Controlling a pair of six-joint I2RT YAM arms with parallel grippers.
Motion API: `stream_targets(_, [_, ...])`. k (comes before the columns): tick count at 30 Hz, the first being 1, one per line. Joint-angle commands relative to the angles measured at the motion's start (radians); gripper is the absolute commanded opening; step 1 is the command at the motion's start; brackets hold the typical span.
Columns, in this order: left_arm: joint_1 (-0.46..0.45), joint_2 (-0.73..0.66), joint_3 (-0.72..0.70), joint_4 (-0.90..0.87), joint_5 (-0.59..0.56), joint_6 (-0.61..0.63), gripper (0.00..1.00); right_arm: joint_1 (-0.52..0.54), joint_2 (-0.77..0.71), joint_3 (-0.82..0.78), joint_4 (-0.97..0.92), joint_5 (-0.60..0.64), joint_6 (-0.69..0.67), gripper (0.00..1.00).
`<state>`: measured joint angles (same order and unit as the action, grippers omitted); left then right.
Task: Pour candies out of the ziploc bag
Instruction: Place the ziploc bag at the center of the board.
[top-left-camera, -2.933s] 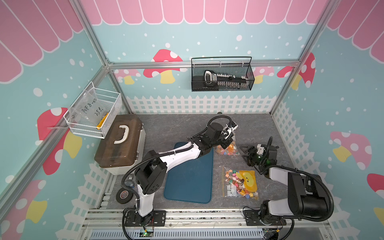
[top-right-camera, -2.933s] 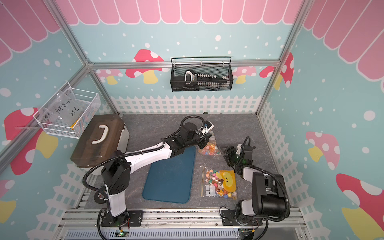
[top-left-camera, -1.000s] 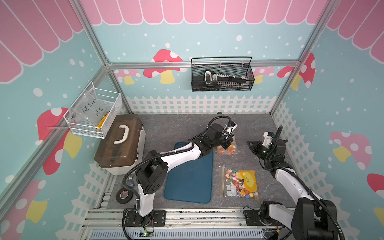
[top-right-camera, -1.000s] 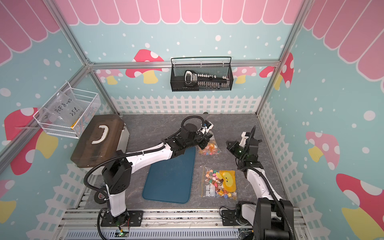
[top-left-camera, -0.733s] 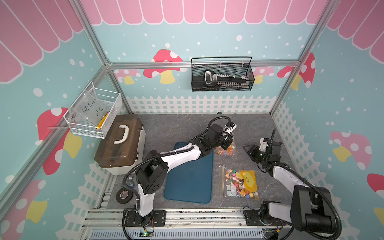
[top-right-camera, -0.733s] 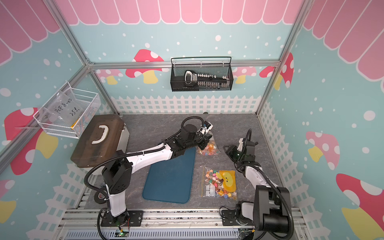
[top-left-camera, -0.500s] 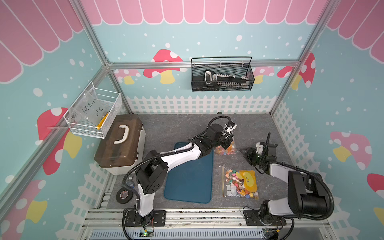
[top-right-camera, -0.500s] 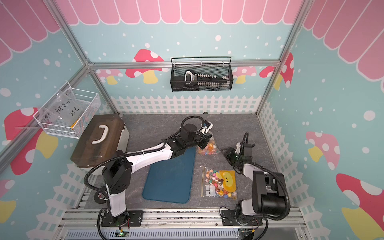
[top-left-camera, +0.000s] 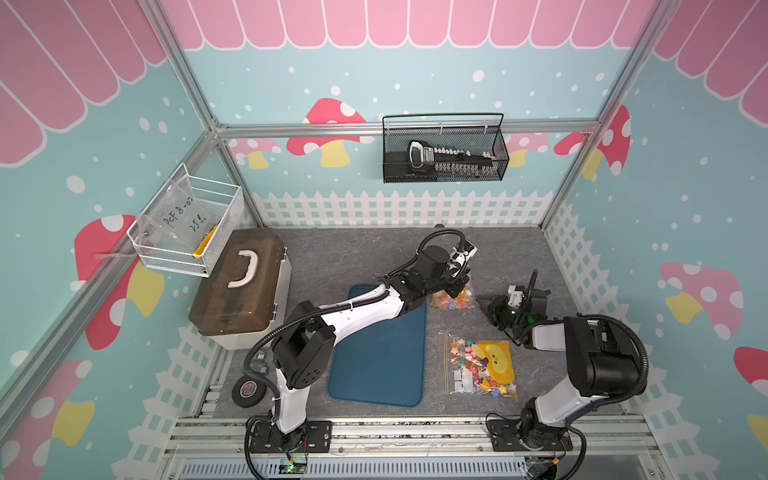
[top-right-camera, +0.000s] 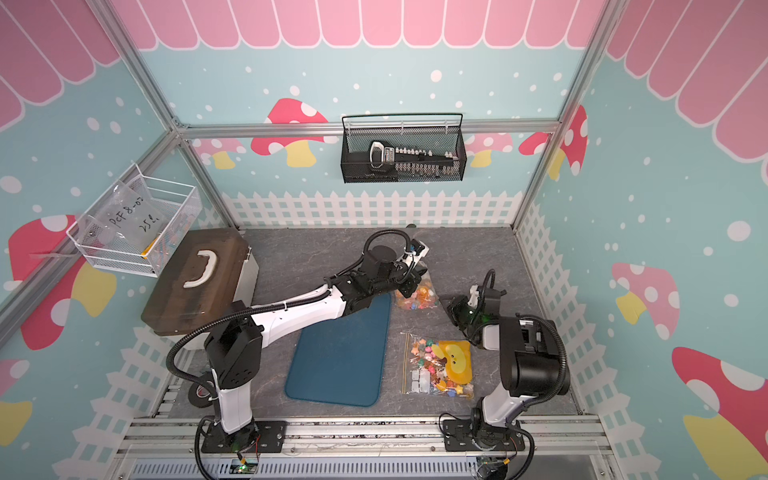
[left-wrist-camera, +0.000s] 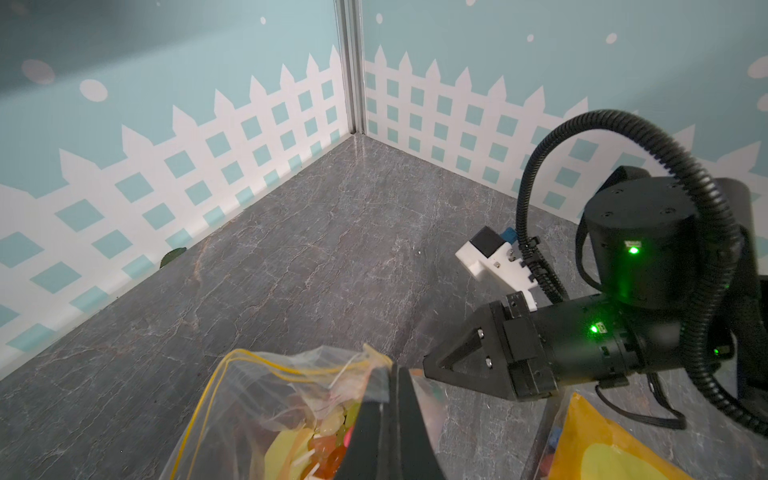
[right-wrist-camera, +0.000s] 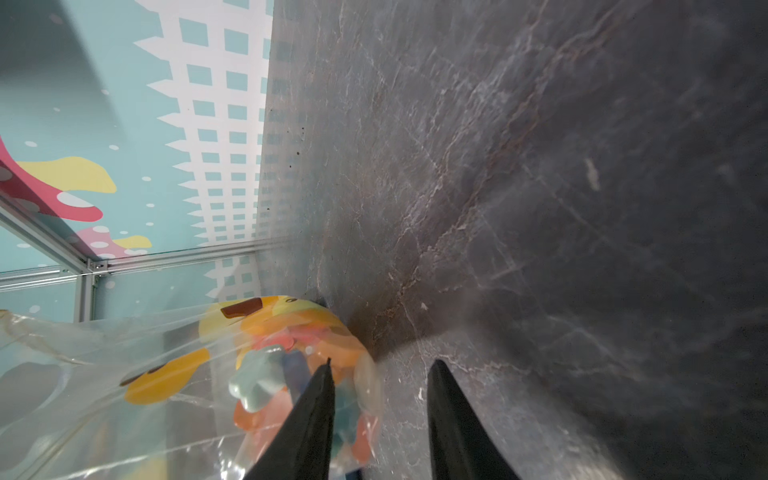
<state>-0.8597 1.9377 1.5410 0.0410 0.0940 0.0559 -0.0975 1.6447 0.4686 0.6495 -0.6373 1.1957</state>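
Note:
My left gripper (left-wrist-camera: 392, 376) is shut on the top edge of the clear ziploc bag (left-wrist-camera: 266, 386), pinching it beside the yellow zip line. The candies (left-wrist-camera: 328, 449) are heaped inside the bag below that grip. In both top views the bag (top-left-camera: 453, 297) (top-right-camera: 415, 299) hangs from the left gripper (top-left-camera: 461, 282) just right of the blue mat. My right gripper (top-left-camera: 481, 300) lies low on the floor, pointing at the bag from the right. In the right wrist view its fingers stand apart, so the right gripper (right-wrist-camera: 380, 365) is open. A bulging corner of the bag (right-wrist-camera: 266, 374) sits against one finger.
A second clear bag (top-left-camera: 478, 370) of candies with a yellow duck shape lies flat in front of the right gripper. A blue mat (top-left-camera: 378, 353) lies at centre, a brown toolbox (top-left-camera: 241, 286) at left and a tape roll (top-left-camera: 248, 390) near the left arm's base. Fenced walls close the floor in.
The right arm has swung down and in from the back right to the bag's side, and its jaws have partly closed. The left arm and the bag have stayed put.

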Motion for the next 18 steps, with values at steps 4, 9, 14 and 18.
stream_targets(4, [-0.007,-0.026,0.061,0.047,0.001,0.004,0.00,0.021,0.062,-0.006,0.141,-0.013,0.074,0.34])
stream_targets(9, [-0.007,-0.023,0.061,0.043,-0.001,0.005,0.00,0.025,0.061,-0.008,0.147,-0.007,0.081,0.24])
stream_targets(14, [-0.007,-0.020,0.059,0.047,-0.004,0.005,0.00,0.031,0.059,-0.008,0.148,-0.004,0.087,0.16])
stream_targets(18, [-0.007,-0.020,0.058,0.045,-0.004,0.008,0.00,0.032,0.058,-0.012,0.148,0.003,0.086,0.09])
